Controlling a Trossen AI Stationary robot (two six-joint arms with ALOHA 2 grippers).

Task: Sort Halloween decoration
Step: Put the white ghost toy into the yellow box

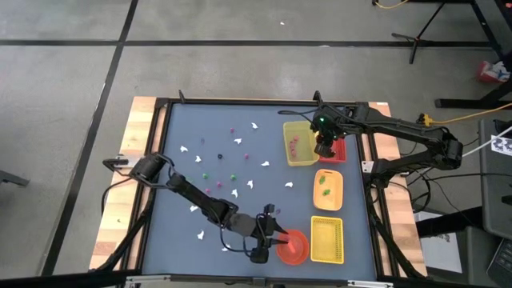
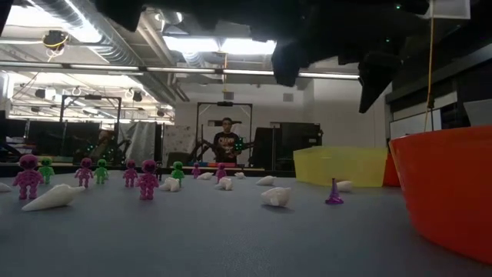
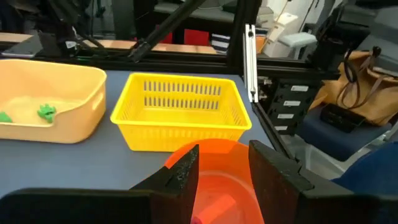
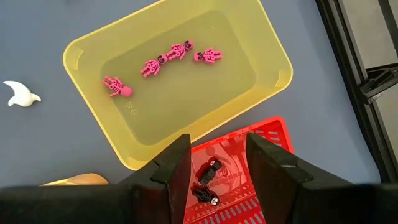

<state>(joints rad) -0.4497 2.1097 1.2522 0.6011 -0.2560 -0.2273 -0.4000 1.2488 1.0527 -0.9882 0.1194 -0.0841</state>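
Both pincers over right-edge trays (image 1: 301, 144)

A robotics lab or workshop. The blue-grey table top with its black metal frame (image 1: 160, 144) stands on a bare grey concrete floor with dark seams (image 1: 72, 72). Beyond the table run exposed silver ceiling ducts (image 2: 92, 35) and long strip lights (image 2: 223, 46); a person in dark clothes (image 2: 226, 142) stands there beside dark equipment racks (image 2: 296, 142).
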